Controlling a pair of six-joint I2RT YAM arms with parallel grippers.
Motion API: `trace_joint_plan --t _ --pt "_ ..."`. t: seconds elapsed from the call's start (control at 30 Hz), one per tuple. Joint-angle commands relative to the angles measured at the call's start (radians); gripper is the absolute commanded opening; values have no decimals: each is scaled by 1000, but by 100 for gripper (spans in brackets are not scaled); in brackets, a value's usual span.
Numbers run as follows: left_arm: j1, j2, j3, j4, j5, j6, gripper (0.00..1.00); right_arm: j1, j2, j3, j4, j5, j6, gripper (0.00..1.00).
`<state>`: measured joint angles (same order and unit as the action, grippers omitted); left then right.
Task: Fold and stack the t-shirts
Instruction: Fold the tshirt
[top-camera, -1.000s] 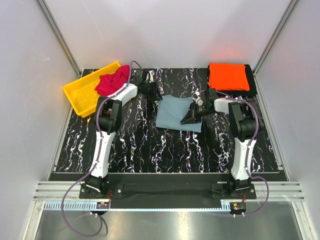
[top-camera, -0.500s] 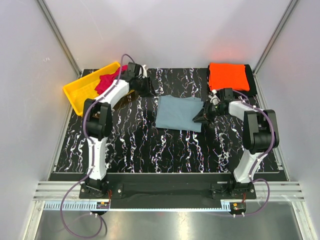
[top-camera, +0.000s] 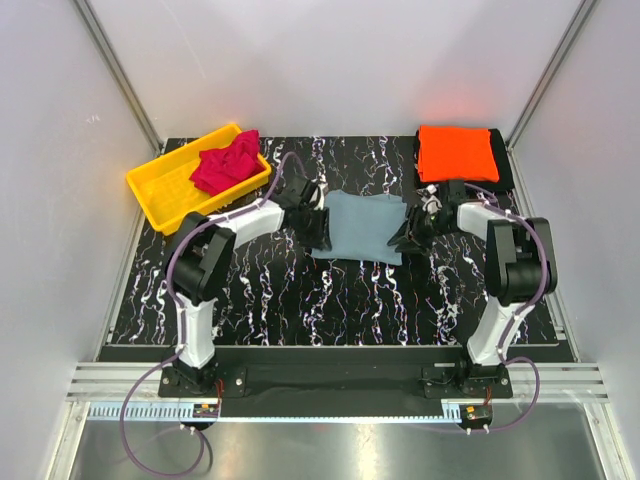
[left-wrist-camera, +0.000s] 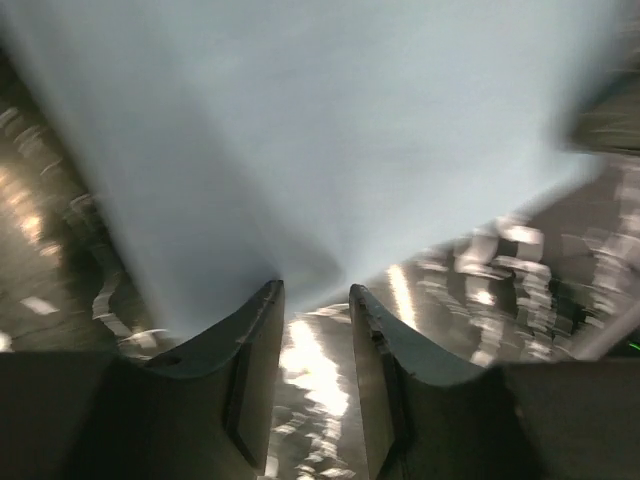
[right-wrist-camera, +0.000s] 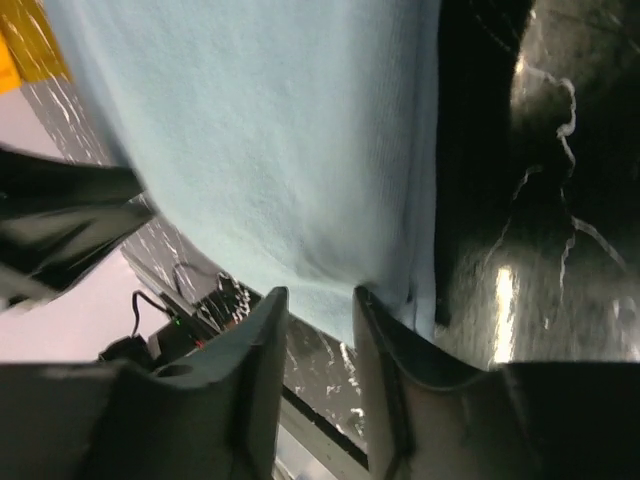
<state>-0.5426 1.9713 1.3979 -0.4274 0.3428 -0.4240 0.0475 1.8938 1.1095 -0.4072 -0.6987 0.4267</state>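
— How many t-shirts are showing, and where is the handled one lying?

— Three are showing. One grey-blue t-shirt (top-camera: 360, 225) is lying folded into a rough rectangle, flat around the middle of the bench (top-camera: 300, 300), a little toward its far edge.

— And the other two?

— One orange t-shirt (top-camera: 457, 152) is lying folded at the far right corner. One crimson t-shirt (top-camera: 225, 165) is sitting crumpled in the single yellow bin (top-camera: 160, 190), which is resting aslant at the far left corner.

— What are the two hands doing?

— The left hand (top-camera: 322, 228) is sitting low at the grey-blue shirt's left edge and the right hand (top-camera: 408, 235) at its right edge, so the shirt is lying between them.

— Are they gripping it?

— Neither appears to be. In the left wrist view both fingers (left-wrist-camera: 255, 345) are standing apart, with bare bench showing through the gap and the cloth's edge lying just past the tips. The right wrist view is showing much the same: two fingers (right-wrist-camera: 250, 345) parted, the hem reaching their tips, nothing clamped between them.
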Motion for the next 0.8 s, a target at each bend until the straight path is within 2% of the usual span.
trace_joint_plan --t 0.0,0.07,0.23,0.3,0.37,0.5,0.77 --pt "41 29 -43 4 -152 -13 38 -5 -137 52 -45 105 -3 45" --pt "62 52 -60 -10 -182 -25 37 -5 -160 70 -61 149 -12 53" --pt "130 32 -48 -11 -202 -19 38 -5 -128 110 -62 223 -74 64" --pt "145 43 12 -27 -186 4 38 -5 -82 148 -62 237 -95 70" --pt "148 63 105 -84 -191 36 39 -5 -27 199 -61 237 -115 72" --pt "151 93 213 -163 -168 60 39 -5 56 271 -53 222 -141 74" --pt "150 34 224 -206 -209 62 41 -5 177 349 -33 142 -134 61"
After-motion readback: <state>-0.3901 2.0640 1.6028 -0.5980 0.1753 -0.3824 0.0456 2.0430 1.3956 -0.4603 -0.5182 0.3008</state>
